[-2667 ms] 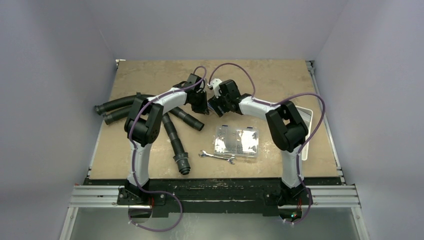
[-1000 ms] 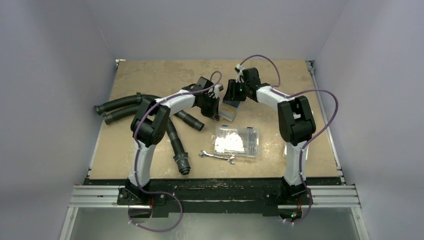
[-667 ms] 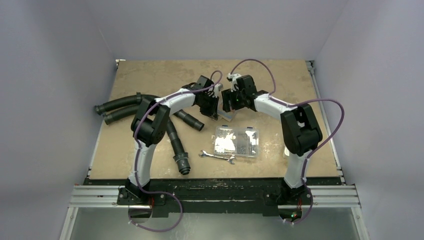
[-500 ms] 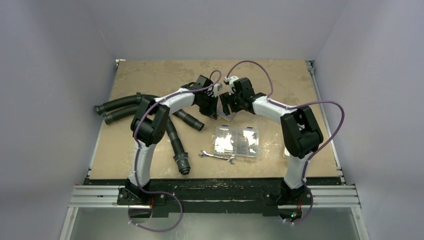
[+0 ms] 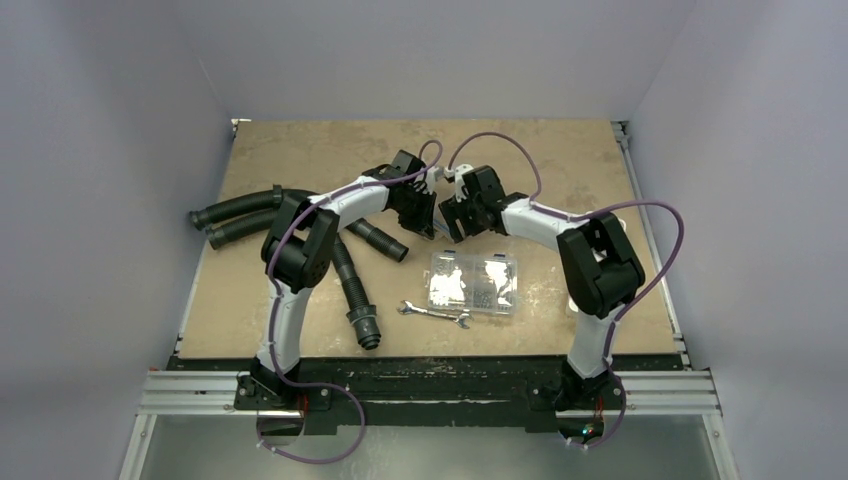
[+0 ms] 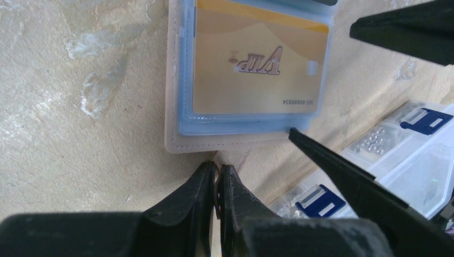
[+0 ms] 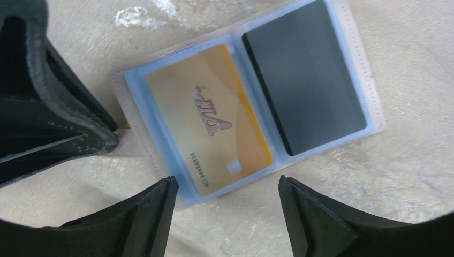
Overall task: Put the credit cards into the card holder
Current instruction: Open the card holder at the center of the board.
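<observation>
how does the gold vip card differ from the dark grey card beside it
The gold card bears VIP lettering and a printed number; the dark grey card looks blank. The gold card sits in the pocket nearer the left gripper, the dark grey card in the farther one. Both lie flat in clear bluish pockets of the open card holder.

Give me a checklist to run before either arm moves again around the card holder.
1. Card holder lies open and flat on the table: ok.
2. Gold card sits fully inside its sleeve: ok.
3. Dark card sits fully inside the other sleeve: ok.
4. Right gripper is open and empty above the holder: ok.
5. Left gripper is shut, with its tips at the holder's tan edge: ok.
6. Left gripper is actually pinching that edge: cannot tell.
</observation>
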Controlling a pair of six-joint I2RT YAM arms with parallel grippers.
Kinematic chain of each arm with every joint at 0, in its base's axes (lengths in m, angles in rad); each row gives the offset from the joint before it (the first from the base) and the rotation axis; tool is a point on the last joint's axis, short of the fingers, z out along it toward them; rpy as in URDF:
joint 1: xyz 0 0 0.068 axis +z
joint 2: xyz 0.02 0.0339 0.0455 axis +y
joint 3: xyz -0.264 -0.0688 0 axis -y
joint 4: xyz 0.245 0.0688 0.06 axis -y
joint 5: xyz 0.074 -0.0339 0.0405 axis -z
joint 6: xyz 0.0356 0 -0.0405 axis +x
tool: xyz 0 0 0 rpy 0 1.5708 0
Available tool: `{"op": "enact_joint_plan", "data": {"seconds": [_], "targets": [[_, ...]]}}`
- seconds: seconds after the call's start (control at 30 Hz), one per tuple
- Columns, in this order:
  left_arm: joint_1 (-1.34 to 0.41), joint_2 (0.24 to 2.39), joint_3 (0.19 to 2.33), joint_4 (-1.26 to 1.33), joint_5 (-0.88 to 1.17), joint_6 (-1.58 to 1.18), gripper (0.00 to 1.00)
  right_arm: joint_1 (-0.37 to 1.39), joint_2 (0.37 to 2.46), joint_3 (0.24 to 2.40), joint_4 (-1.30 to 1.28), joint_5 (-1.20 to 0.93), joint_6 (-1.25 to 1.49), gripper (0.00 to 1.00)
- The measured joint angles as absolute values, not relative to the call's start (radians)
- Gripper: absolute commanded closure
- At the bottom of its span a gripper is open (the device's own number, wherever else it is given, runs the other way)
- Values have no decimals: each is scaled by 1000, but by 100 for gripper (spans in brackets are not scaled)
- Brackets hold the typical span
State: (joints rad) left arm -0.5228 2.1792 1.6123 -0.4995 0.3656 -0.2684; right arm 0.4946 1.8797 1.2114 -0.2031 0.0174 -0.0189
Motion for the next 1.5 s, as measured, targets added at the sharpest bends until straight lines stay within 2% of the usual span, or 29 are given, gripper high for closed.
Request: {"op": "enact_joint_plan", "data": {"seconds": [0.3,0.37,0.47,0.6,1.0,1.13,1.5], "targets": [[-521,2180,1612,-499,373,-269,100,511,1877,1172,-195,30,-7,23],[-519,2180,1612,-498,376,-269,100,513,1877,1172,-191,48,9,25],[-518,2181,1612,-497,378,-269,100,516,1877,1178,-186,72,42,35],[-518,2181,1613,-496,379,-269,100,516,1876,1195,-160,101,91,39],[-517,2182,1613,-496,382,-269,100,464,1863,1241,-59,83,205,39],[-517,2183,1613,-496,383,-269,100,456,1869,1253,-39,65,218,35],[-515,2185,1614,-496,390,-269,100,443,1946,1281,-30,4,224,35]]}}
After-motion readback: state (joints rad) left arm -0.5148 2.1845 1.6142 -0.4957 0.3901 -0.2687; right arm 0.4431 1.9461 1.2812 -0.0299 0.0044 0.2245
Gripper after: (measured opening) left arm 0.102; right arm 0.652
